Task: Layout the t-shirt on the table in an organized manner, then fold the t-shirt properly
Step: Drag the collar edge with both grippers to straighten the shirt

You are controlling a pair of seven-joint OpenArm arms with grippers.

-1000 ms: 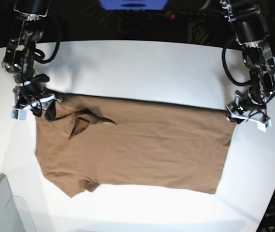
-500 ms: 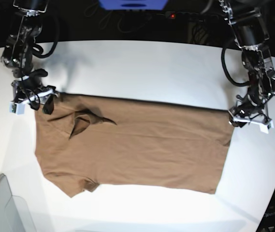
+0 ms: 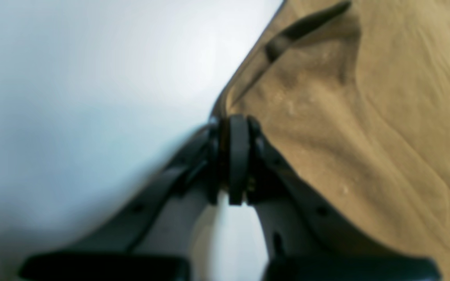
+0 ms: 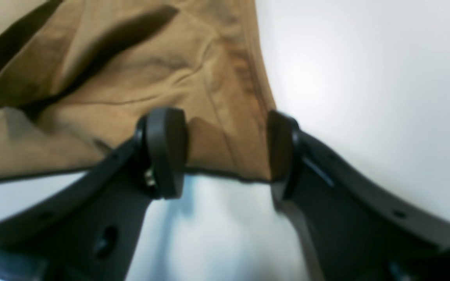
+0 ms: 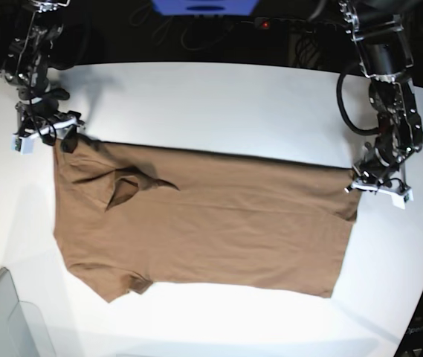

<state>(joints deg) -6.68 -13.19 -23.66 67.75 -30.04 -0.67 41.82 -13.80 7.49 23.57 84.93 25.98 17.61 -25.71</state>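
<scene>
Pincer on our left [image 3: 234, 156] is clamped on one corner of the plain brown cloth t-shirt [image 5: 211, 223], spread on the white desk [image 5: 218, 104]; our right pincer [image 4: 225, 148] gapes wide around the opposite corner. We judge layout underway: the right must close, then both pull taut.

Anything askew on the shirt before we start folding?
Yes. The t-shirt lies mostly flat on the table, but near the right gripper a fold of cloth is doubled over into a dark crease, and the lower sleeve is bunched.
</scene>
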